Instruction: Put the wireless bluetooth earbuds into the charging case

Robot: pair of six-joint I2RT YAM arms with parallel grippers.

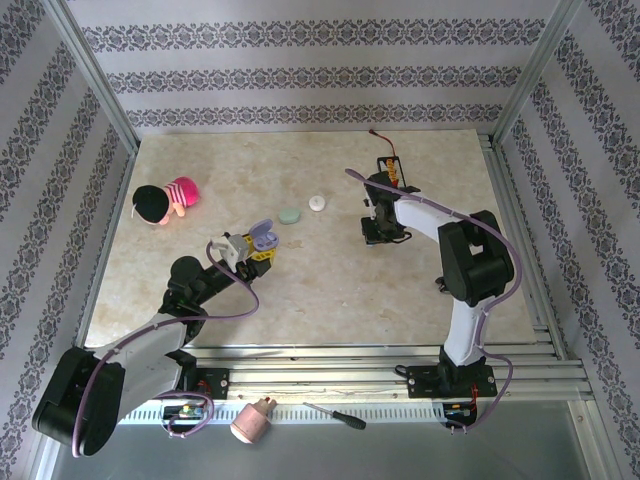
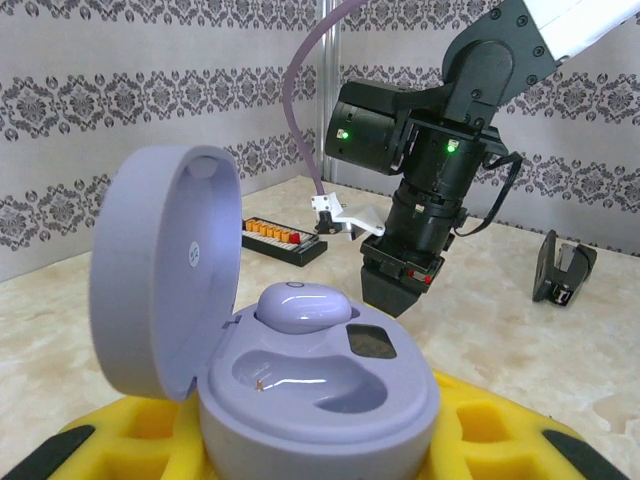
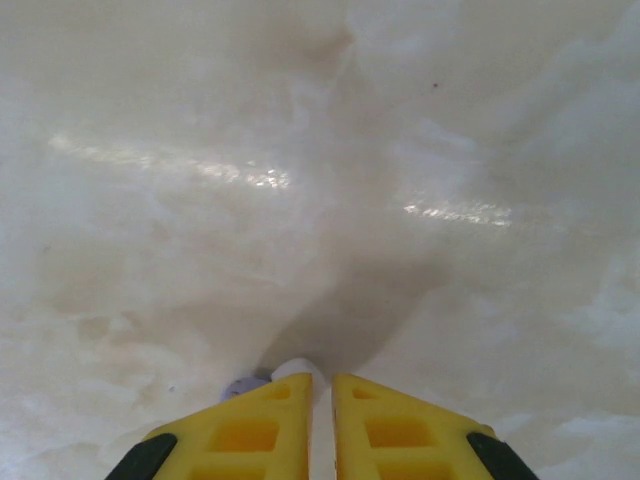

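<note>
You've got the lavender case [image 2: 400,425] upright in the left gripper [image 1: 256,246], lid [image 2: 160,270] swung open to the left. One lavender earbud [image 2: 303,305] is seated at the back; the well [image 2: 310,385] in front is bare. A second earbud [image 3: 285,375], whitish-lavender, lies on the table [image 3: 400,150] at the right gripper [image 3: 320,385] tips; not gripped.

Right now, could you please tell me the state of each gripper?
Left gripper: closed on the open lavender charging case.
Right gripper: nearly closed, empty, beside a small pale earbud.
</note>
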